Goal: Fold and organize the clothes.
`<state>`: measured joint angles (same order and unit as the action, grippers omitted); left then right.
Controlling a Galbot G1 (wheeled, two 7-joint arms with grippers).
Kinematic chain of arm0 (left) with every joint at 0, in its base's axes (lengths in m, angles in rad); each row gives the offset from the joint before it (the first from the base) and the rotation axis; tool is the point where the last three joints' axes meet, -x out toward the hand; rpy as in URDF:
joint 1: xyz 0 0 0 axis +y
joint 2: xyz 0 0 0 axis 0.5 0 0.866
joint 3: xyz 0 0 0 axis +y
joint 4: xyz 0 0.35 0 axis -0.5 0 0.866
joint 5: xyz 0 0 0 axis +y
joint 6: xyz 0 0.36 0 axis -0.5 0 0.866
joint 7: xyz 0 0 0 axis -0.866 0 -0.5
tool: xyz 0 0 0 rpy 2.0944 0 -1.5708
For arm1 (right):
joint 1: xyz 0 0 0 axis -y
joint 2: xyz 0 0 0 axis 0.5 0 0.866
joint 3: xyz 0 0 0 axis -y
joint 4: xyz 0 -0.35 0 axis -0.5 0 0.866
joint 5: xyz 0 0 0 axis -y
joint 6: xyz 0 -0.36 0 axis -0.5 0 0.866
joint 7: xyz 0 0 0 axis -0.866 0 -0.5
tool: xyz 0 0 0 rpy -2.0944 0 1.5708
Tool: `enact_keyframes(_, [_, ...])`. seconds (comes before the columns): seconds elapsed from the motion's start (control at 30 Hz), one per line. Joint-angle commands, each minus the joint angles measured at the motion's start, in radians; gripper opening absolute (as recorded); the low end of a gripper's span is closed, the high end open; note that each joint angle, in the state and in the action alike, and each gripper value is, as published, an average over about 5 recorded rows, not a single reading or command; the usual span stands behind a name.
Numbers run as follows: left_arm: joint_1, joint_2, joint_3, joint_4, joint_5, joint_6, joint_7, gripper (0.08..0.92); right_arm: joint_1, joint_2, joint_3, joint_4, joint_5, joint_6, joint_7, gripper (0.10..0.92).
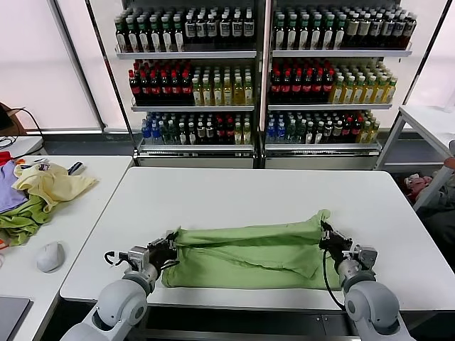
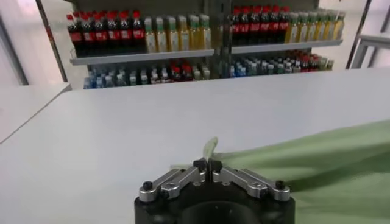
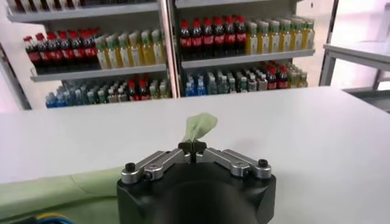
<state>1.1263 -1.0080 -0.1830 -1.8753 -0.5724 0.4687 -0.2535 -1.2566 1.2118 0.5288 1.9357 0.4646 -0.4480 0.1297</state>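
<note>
Starting at my far left, I see a heap of garments [image 1: 35, 195] in pale yellow, purple and darker green on the side table [image 1: 85, 234], with a grey mouse [image 1: 50, 256] nearer me; none of that is my job. On the white table [image 1: 249, 192] the left gripper [image 1: 167, 250] is clenched on a pinch of the light green polo shirt [image 1: 249, 256], a small tuft of cloth poking up between its closed fingertips. The shirt lies stretched across the near part of the table between both arms, partly folded lengthwise, creased and limp. I judge it light, soft and floppy; it will sag and wrinkle unless kept taut, so holding it at opposite ends suits it. The right gripper [image 1: 330, 238] is likewise clamped on the shirt's other end, a green fold standing above its fingertips. Behind stand shelves of bottles [image 1: 263, 71].
</note>
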Motion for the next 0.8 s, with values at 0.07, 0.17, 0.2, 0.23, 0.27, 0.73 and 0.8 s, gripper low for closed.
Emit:
enact_keyframes(0.07, [0.054,-0.027,-0.025,-0.051,0.128,-0.005,-0.009,0.276,-0.067,0.016,0.010,0.045,-0.060,-0.016,-0.008,0.180])
enact_keyframes(0.17, [0.071,-0.067,-0.040,-0.063,0.173,-0.010,-0.058,0.363,-0.074,0.017,0.013,0.057,-0.061,-0.012,-0.007,0.247])
enact_keyframes(0.2, [0.076,-0.084,-0.043,-0.064,0.188,-0.009,-0.078,0.389,-0.078,0.018,0.014,0.060,-0.061,-0.011,-0.007,0.281])
enact_keyframes(0.23, [0.082,-0.101,-0.045,-0.064,0.202,-0.007,-0.096,0.415,-0.081,0.019,0.015,0.063,-0.063,-0.010,-0.007,0.307])
enact_keyframes(0.27, [0.089,-0.118,-0.046,-0.064,0.216,-0.003,-0.113,0.440,-0.084,0.020,0.015,0.065,-0.064,-0.008,-0.008,0.341])
enact_keyframes(0.73, [0.151,-0.264,-0.006,-0.020,0.301,0.041,-0.230,0.797,-0.096,0.023,0.016,0.069,-0.071,0.004,-0.007,0.755])
enact_keyframes(0.8, [0.151,-0.265,-0.002,-0.021,0.300,0.040,-0.229,0.785,-0.095,0.022,0.017,0.071,-0.069,0.004,-0.007,0.796])
